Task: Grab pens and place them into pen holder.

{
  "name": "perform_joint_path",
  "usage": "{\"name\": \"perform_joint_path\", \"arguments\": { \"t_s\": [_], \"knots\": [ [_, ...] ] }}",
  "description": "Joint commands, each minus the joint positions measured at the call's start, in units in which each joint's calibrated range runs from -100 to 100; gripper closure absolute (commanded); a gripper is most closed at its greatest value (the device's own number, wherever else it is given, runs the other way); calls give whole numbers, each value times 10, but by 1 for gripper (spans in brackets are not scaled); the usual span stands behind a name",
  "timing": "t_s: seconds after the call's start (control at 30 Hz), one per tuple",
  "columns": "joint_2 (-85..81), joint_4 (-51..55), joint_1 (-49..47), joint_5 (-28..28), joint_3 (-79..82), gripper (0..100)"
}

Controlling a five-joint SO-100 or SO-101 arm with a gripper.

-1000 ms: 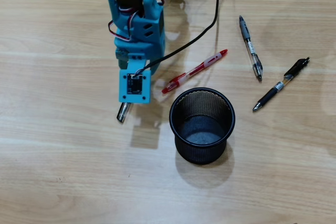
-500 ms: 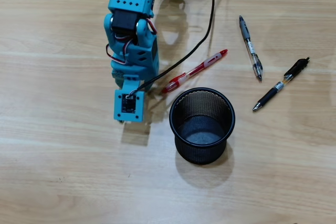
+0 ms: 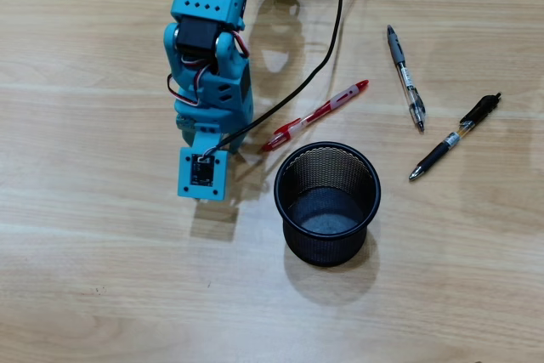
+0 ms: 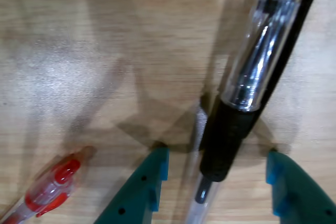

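Overhead view: blue arm (image 3: 208, 65) reaching down from the top edge, bent over the wooden table (image 3: 102, 278), wrist camera block (image 3: 202, 172) facing up and covering the fingers, so their spread not readable here. Just right of that block, the pen holder (image 3: 327, 203), upright, black mesh, nothing inside. Between arm and holder, up and to the right of the block, the red pen (image 3: 316, 115) lying slantwise, its lower end near the holder's rim. Farther right, well apart from the arm, the grey pen (image 3: 406, 78) lying nearly straight up and down the picture, and beyond it the black pen (image 3: 455, 137) lying slantwise. Black cable (image 3: 327, 48) trailing from the block up past the red pen to the top edge.

Wrist view: gripper (image 4: 216, 166) low over the table, two teal fingertips (image 4: 149, 179) spread apart, tips at or near the wood. Between them, untouched by either, the clear pen (image 4: 247, 77) with black grip and shiny middle, running from the gap up to the top right corner. Left of the left fingertip, at the bottom corner, one end of the red pen.
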Motion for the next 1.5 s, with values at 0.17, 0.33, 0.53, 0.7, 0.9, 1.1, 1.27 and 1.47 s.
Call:
{"name": "perform_joint_path", "arguments": {
  "t_s": [0.17,0.33,0.53,0.7,0.9,1.1,1.27,1.47],
  "knots": [
    [1,-4,15,-2,-1,97],
    [-1,0,15,-2,-1,98],
    [-25,4,15,-2,-1,98],
    [-95,29,16,-2,-4,98],
    [-243,54,21,-1,-3,98],
    [-414,47,15,-2,-8,98],
    [-544,47,17,-2,-8,98],
    [-673,47,15,-2,-7,98]
  ]
}}
